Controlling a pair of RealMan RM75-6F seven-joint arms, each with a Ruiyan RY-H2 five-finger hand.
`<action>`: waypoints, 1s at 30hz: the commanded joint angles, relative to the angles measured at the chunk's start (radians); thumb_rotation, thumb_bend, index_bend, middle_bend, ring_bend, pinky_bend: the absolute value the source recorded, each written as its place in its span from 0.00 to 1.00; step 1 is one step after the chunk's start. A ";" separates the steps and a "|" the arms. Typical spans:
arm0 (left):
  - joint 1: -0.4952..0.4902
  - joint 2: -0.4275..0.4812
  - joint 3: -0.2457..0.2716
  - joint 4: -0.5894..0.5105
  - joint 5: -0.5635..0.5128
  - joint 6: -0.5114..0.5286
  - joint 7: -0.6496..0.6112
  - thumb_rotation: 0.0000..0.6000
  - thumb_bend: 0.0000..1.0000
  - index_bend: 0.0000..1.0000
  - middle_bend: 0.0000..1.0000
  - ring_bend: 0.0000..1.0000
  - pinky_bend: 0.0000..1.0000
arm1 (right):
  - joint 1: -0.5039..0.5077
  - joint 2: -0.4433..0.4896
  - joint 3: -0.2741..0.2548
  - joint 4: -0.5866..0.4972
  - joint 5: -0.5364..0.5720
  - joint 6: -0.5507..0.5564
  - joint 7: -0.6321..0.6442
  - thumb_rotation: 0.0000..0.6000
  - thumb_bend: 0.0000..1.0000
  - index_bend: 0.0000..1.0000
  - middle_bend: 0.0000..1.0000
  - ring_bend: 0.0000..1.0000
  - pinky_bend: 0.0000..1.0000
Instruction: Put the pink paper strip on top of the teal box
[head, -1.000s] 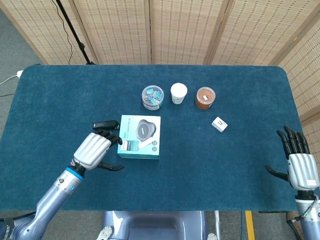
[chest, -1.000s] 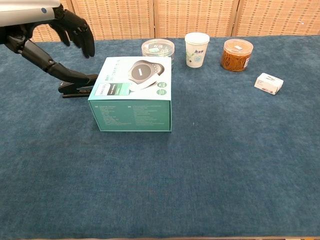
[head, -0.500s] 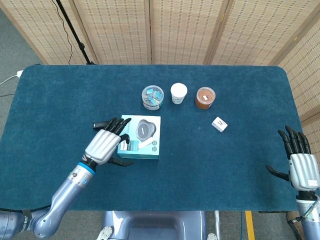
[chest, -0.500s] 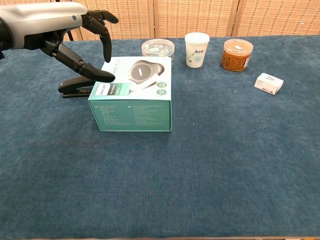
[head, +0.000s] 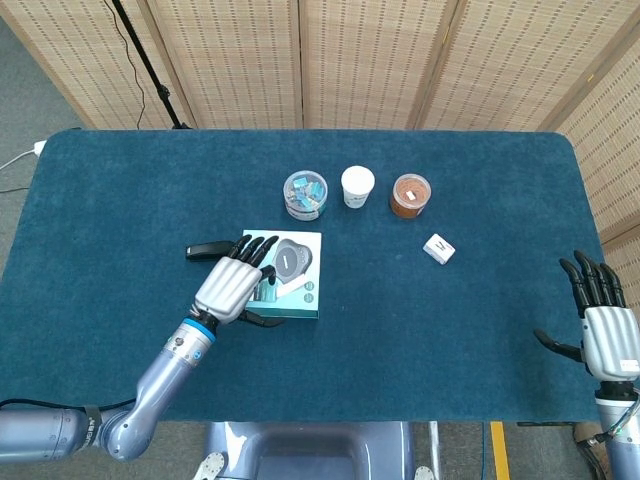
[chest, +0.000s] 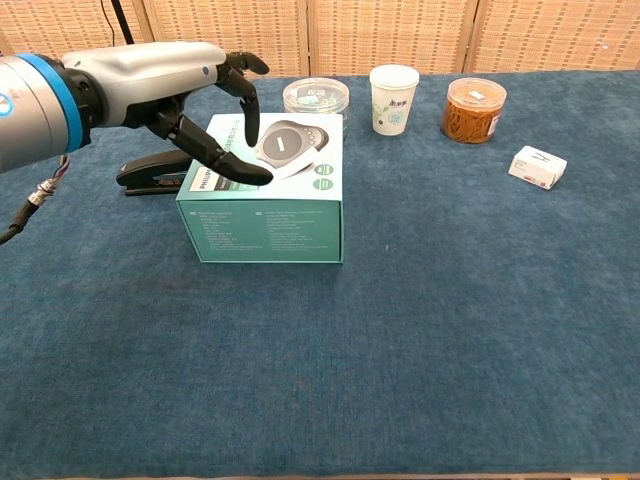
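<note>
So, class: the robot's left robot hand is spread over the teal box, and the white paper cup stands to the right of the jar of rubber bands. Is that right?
Not quite. The left robot hand is indeed spread over the teal box, but the white paper cup stands to the left of the jar of rubber bands, between it and the other clear jar. The head view shows this.

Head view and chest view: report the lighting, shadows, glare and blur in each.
Head view: even, soft lighting, no glare, faint shadow beneath the left hand over the teal box; sharp throughout. Chest view: equally even light, soft shadows at the box's base; the left arm near the lens looms large, slightly soft.
</note>
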 joint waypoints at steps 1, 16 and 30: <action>-0.011 -0.016 -0.001 0.016 -0.011 0.003 -0.001 0.48 0.00 0.46 0.00 0.00 0.00 | -0.001 0.001 0.000 0.000 0.000 -0.001 0.003 1.00 0.00 0.04 0.00 0.00 0.00; -0.042 -0.085 0.029 0.082 -0.016 0.023 0.019 0.48 0.00 0.46 0.00 0.00 0.00 | -0.002 0.006 0.005 0.000 0.000 -0.007 0.016 1.00 0.00 0.04 0.00 0.00 0.00; -0.045 -0.099 0.049 0.089 -0.010 0.042 0.030 0.48 0.00 0.46 0.00 0.00 0.00 | -0.003 0.008 0.008 -0.003 0.002 -0.010 0.020 1.00 0.00 0.05 0.00 0.00 0.00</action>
